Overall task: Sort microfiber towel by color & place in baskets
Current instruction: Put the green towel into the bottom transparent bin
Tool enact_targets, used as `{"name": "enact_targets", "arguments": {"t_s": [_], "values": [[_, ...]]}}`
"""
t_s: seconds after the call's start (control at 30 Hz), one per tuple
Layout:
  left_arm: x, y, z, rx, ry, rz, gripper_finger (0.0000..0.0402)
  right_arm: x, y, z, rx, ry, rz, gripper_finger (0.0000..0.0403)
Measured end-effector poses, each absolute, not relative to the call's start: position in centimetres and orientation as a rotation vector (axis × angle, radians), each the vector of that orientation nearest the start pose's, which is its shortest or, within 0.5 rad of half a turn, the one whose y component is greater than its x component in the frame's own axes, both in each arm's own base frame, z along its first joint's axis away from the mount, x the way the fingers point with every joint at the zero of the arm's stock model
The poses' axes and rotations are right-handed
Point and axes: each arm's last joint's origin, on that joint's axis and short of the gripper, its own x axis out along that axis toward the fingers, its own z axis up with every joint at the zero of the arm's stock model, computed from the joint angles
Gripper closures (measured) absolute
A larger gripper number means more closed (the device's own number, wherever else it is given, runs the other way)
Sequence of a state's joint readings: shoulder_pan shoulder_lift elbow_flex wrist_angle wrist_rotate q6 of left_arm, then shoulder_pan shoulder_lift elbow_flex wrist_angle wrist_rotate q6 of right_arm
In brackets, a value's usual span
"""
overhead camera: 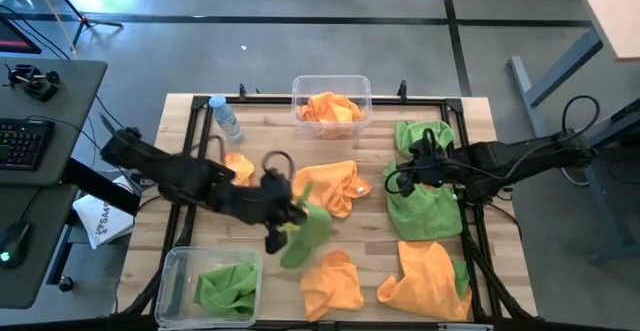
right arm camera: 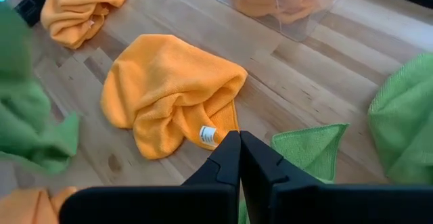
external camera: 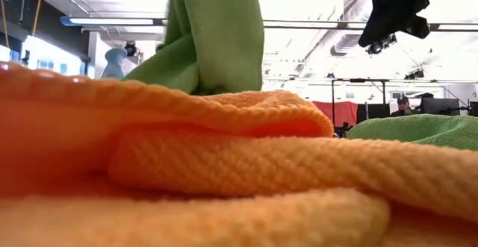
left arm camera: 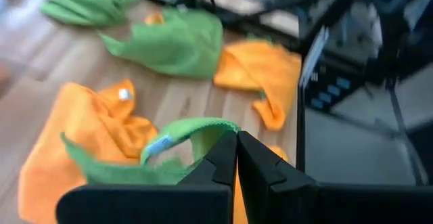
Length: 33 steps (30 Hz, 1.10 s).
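Towels in orange and green are lying scattered over the wooden bench (overhead camera: 250, 121). The left gripper (overhead camera: 290, 214) is hanging above the bench's middle, jaws clamped on a green microfiber towel (overhead camera: 308, 229) that is dangling below it. The right gripper (overhead camera: 395, 181), jaws together and holding nothing, is hovering over a green towel heap (overhead camera: 425, 211). One clear basket (overhead camera: 300, 91) at the far edge is holding orange towels (overhead camera: 332, 108); the near-left basket (overhead camera: 175, 271) is holding a folded green towel (overhead camera: 225, 286).

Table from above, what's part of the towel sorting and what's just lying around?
Job: green towels, orange towels, green towel held by the left gripper, basket with orange, basket with green.
Lying about: water bottle, keyboard.
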<state>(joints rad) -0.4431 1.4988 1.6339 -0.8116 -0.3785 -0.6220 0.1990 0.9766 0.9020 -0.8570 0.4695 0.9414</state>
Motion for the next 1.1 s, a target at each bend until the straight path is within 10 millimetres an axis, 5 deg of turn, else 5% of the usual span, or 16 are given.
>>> {"name": "enact_targets", "arguments": {"t_s": [0.17, 0.4, 0.57, 1.1], "values": [[25.8, -11.2, 41.8, -0.443, 0.555, 0.213, 0.0401, 17.9, 2.3, 28.6, 0.665, 0.665, -0.680, 0.0403], [21.0, -10.2, 42.6, -0.533, 0.641, 0.344, 0.0401, 17.8, 2.9, 28.5, 0.690, 0.666, -0.664, 0.0403], [17.6, -9.6, 45.0, -0.547, 0.730, 0.395, 0.0401, 17.5, 3.3, 28.4, 0.746, 0.671, -0.688, 0.0403], [11.5, -8.4, 53.0, -0.818, 0.643, 0.111, 0.0401, 18.2, 3.6, 27.4, 0.713, 0.719, -0.732, 0.0403]]}}
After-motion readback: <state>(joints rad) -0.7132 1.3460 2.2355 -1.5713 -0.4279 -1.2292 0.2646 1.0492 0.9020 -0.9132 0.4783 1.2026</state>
